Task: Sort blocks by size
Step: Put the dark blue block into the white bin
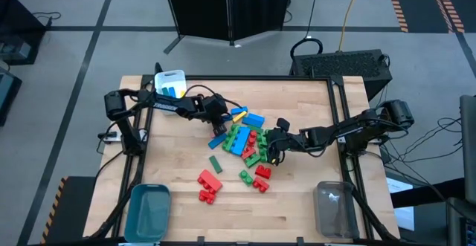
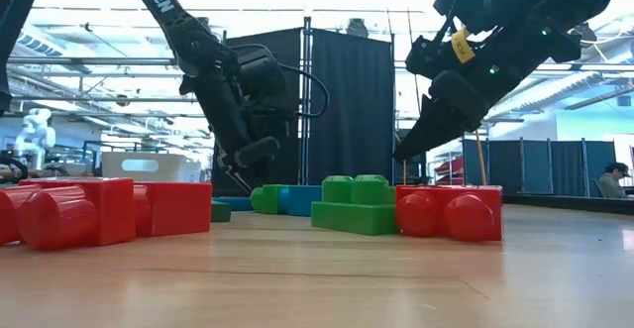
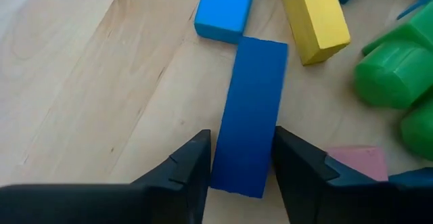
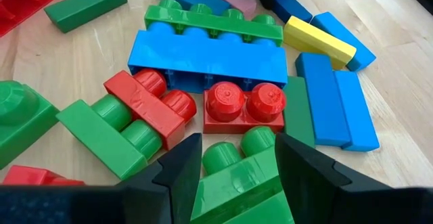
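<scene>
Two fingers of the left gripper (image 3: pixel 240 173) are standing apart and straddling the near end of a dark blue bar (image 3: pixel 249 116). In the left wrist view the bar's long axis is running straight away from the gripper, toward 12 o'clock, so the jaws are set across its narrow width. Contact with the pads cannot be confirmed; narrow gaps appear on both sides. Closing squarely on that width is judged to be the coming move.

Farther along the same line, a light blue bar (image 3: pixel 225 9) is lying at 12 o'clock and a yellow bar (image 3: pixel 312 13) at 1 o'clock, both just beyond the dark blue bar's far end. Both are cut off by the frame edge.

In the high view, the left gripper (image 1: pixel 216 112) is working at the 10 o'clock edge of the block pile (image 1: pixel 242 138), at table centre, and is the nearer arm to this bar.

The right gripper (image 4: pixel 237 166) is sitting at the pile's 3 o'clock edge, fingers spread on either side of a green studded brick (image 4: pixel 237 176). Whether they are gripping it cannot be told.
</scene>
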`<state>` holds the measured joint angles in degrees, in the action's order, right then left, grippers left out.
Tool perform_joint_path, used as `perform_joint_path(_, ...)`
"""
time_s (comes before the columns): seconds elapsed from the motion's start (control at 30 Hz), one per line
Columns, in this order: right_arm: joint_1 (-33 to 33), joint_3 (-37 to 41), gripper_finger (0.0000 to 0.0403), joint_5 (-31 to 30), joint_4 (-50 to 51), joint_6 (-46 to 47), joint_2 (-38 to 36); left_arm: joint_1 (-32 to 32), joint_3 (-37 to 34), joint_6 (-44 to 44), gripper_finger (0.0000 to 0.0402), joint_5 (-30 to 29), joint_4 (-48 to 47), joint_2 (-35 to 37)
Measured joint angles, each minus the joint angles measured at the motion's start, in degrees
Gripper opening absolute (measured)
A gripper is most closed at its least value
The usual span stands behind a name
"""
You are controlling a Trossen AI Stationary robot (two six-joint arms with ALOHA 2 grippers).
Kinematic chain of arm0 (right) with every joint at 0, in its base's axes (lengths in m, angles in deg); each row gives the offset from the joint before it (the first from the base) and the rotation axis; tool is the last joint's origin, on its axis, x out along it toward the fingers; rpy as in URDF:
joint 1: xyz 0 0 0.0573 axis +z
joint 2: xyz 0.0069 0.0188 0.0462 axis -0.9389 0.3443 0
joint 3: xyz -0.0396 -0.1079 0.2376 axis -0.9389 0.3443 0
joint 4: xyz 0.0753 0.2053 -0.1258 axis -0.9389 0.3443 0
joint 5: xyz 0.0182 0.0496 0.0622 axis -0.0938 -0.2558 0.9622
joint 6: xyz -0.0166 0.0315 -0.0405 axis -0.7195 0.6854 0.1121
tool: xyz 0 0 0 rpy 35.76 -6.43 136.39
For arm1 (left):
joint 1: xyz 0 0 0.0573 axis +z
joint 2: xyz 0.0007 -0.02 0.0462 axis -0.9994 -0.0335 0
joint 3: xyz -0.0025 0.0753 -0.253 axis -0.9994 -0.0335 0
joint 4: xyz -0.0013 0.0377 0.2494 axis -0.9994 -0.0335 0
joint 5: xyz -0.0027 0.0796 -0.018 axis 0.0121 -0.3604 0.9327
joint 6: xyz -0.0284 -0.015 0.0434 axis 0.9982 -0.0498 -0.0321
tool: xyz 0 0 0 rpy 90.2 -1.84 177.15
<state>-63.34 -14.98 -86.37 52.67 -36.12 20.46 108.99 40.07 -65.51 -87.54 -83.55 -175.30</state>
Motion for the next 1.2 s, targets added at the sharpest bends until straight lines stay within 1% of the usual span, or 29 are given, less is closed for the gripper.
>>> perform_joint_path(0.17, 0.0, 0.0, 0.0176, 0.0, 0.2, 0.0, 0.0, 0.0, 0.0, -0.6, 0.0104, 0.3, 0.0, 0.0)
perform_joint_path(0.27, 0.0, 0.0, 0.0176, 0.0, 0.2, 0.0, 0.0, 0.0, 0.0, 1.5, 0.0089, 0.3, -0.1, 0.2)
perform_joint_path(0.5, 0.0, 0.0, 0.0176, 0.0, 1.0, 0.1, 0.0, 0.0, -0.1, 5.6, 0.0082, 0.7, -2.2, 2.8)
perform_joint_path(0.6, 0.0, 0.0, 0.0176, 0.0, 1.4, 0.1, 0.0, 0.0, -0.1, 6.9, 0.0081, 0.3, -4.8, 4.7)
perform_joint_path(0.7, 0.0, 0.0, 0.0176, 0.0, 1.4, 0.1, 0.0, 0.0, -0.1, 7.5, 0.0081, -1.4, -7.2, 7.5)
perform_joint_path(0.8, 0.0, 0.0, 0.0176, 0.0, 1.4, 0.2, 0.0, 0.4, -0.1, 9.8, 0.008, -4.0, -10.9, 10.2)
perform_joint_path(0.9, 0.0, 0.0, 0.0176, 0.0, 1.4, 0.2, 0.0, 1.2, 0.0, 10.0, 0.008, -6.6, -14.0, 13.6)
perform_joint_path(1.0, 0.0, 0.0, 0.0176, 0.2, 1.4, 0.2, 0.0, 2.6, -0.1, 10.0, 0.008, -8.9, -18.2, 17.2)
perform_joint_path(1.2, 0.3, 0.0, 0.0176, 0.2, 1.3, 0.2, 0.0, 7.1, -0.1, 12.0, 0.008, -12.6, -23.1, 23.9)
